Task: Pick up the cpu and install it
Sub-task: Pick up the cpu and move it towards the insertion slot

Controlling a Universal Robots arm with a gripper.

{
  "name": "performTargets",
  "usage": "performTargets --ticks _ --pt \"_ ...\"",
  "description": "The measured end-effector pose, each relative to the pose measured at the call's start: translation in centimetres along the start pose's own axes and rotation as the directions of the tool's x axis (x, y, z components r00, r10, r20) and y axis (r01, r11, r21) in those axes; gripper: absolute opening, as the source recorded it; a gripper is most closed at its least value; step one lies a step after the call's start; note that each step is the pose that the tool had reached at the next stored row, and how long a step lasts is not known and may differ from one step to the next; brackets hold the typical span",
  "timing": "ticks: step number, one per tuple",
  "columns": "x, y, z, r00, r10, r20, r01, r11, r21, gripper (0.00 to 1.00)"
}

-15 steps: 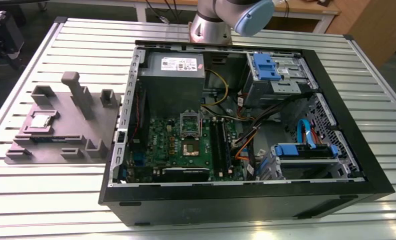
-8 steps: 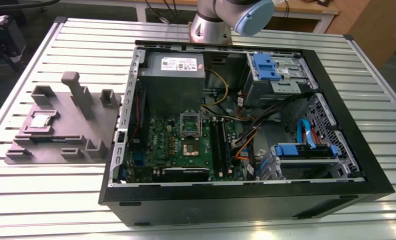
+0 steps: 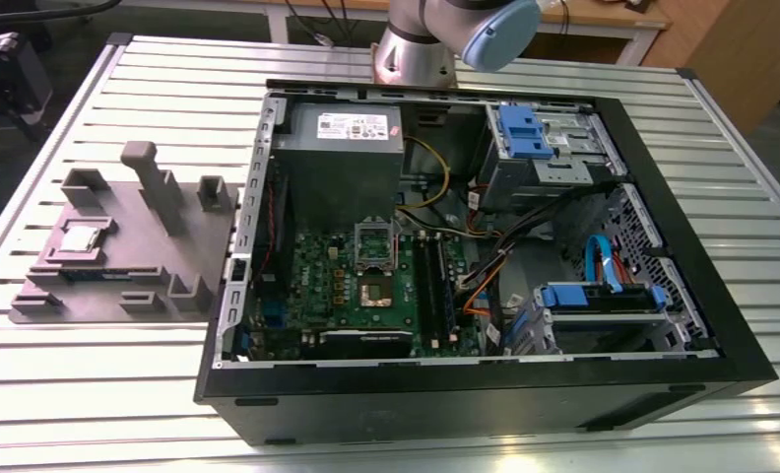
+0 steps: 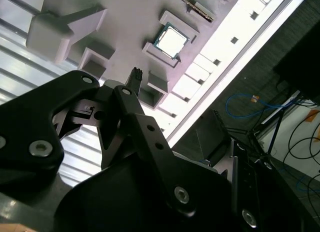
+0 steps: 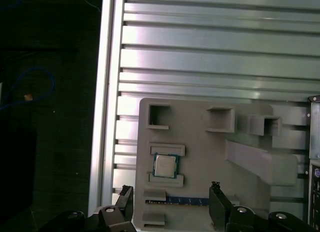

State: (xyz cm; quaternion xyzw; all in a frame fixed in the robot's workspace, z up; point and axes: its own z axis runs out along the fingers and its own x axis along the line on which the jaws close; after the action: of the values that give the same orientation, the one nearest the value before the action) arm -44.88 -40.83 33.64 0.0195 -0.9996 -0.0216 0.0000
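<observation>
"Entry one, the cpu?"

"The cpu (image 3: 82, 237): one, lying flat with its silvery top up, seated in a recess of the grey plastic fixture (image 3: 62, 301). The fixture stood on the slatted worktop (image 3: 101, 394), at the exterior view's left, just beside the computer case (image 3: 495, 399)."

"Entry two, the pincer?"

"The pincer (image 5: 171, 189): fingers spread apart, nothing between them. It hung over the fixture, clear of the cpu, which showed in both wrist views."

"The case?"

"One, black, lying on its side, interior exposed. Contents: green motherboard (image 3: 324, 286), black memory slots. The arm (image 3: 423, 44) rose behind the case's far wall."
</observation>
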Motion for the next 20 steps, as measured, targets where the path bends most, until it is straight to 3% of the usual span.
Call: performTargets --ticks 7,20 --pt "0.0 -0.05 0.76 1.0 0.0 0.001 0.0 1.0 0.0002 0.71" --pt "0.0 -0.05 0.88 1.0 0.0 0.0023 0.0 1.0 0.0006 0.71"
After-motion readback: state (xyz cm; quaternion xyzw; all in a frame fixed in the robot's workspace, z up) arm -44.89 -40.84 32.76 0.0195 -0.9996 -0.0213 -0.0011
